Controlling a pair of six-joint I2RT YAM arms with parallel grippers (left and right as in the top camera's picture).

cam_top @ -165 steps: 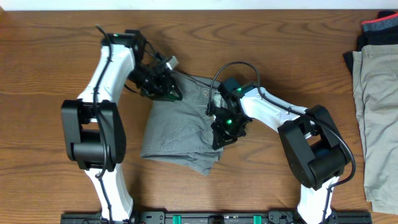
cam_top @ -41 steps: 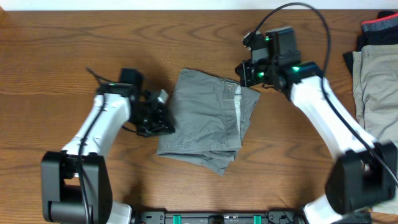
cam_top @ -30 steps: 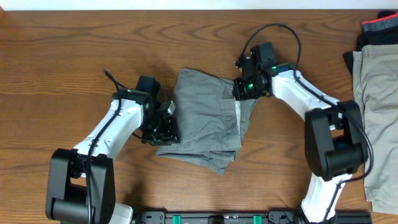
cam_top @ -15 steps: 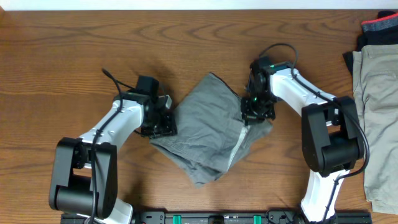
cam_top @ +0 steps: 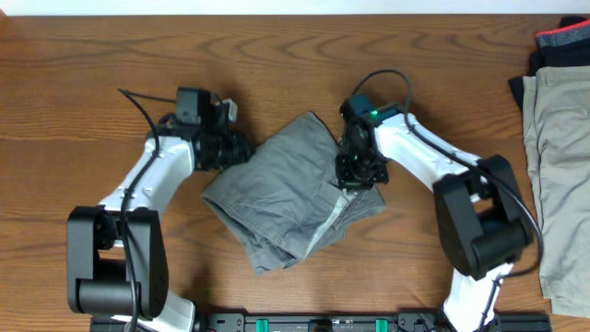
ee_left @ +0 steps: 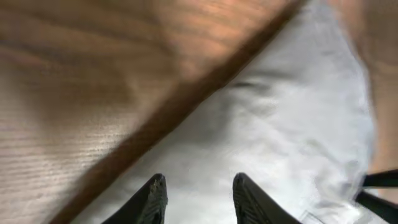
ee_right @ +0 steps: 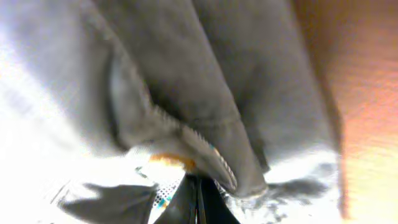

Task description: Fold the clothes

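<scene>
The mid-grey shorts lie folded and skewed on the table's middle. My left gripper is at their upper left edge, and in the left wrist view it hovers open over the pale cloth. My right gripper rests on the shorts' right side. In the right wrist view its jaws are closed together with a fold of the shorts at the tips. The khaki-green trousers lie at the right edge, away from both grippers.
A dark garment with a red band lies at the far right corner above the trousers. The wooden table shows bare to the left and at the back. The arm bases stand along the front edge.
The shorts have turned and slid toward the front left. My right gripper moved back and slightly right. My left gripper moved down and slightly left to the upper left edge.
</scene>
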